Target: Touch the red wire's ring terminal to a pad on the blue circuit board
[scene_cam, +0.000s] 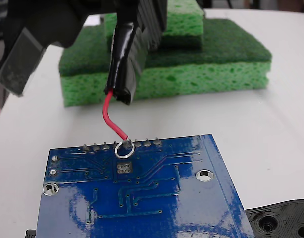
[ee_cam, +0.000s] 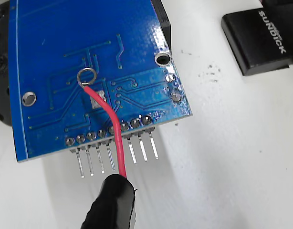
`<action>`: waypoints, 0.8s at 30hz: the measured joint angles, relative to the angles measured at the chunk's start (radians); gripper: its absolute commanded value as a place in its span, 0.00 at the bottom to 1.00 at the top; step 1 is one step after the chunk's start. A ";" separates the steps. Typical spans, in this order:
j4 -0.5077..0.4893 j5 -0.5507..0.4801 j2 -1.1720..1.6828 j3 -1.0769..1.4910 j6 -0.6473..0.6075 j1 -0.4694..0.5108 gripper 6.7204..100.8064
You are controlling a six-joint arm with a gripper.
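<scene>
In the fixed view, nearest the camera lay the blue circuit board (scene_cam: pixel 157 198) on the white desk (scene_cam: pixel 271 129), with a black plastic part (scene_cam: pixel 285 218) at its right corner. A small square pad (scene_cam: pixel 123 168) with four dark holes sat toward the board's far edge, just in front of a row of solder pins (scene_cam: pixel 121 145). The ring terminal (scene_cam: pixel 125 149) hung between that row and the pad, close beside the pad but seemingly not on it; whether it touched the board could not be told. From the ring, the red wire (scene_cam: pixel 111 117) curved up into a black sleeve (scene_cam: pixel 118 59). The gripper (scene_cam: pixel 127 94) was open, the sleeve wrapped on one of its dark fingers. Behind, green sponges (scene_cam: pixel 191 64) were stacked on the desk.

In the wrist view the sleeve (ee_cam: pixel 110 202) was closest, the wire (ee_cam: pixel 113 131) ran out over the pins (ee_cam: pixel 113 152) and across the pad (ee_cam: pixel 99 98), and the ring (ee_cam: pixel 86 76) appeared past it over blue traces. A black block (ee_cam: pixel 261 38) lay beyond the board (ee_cam: pixel 65 38) at the right
</scene>
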 measured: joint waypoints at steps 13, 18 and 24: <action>0.002 0.006 -0.012 -0.002 -0.002 -0.012 0.99; 0.002 0.008 -0.017 -0.003 -0.002 -0.015 0.99; 0.002 0.012 -0.017 0.002 0.000 -0.020 0.99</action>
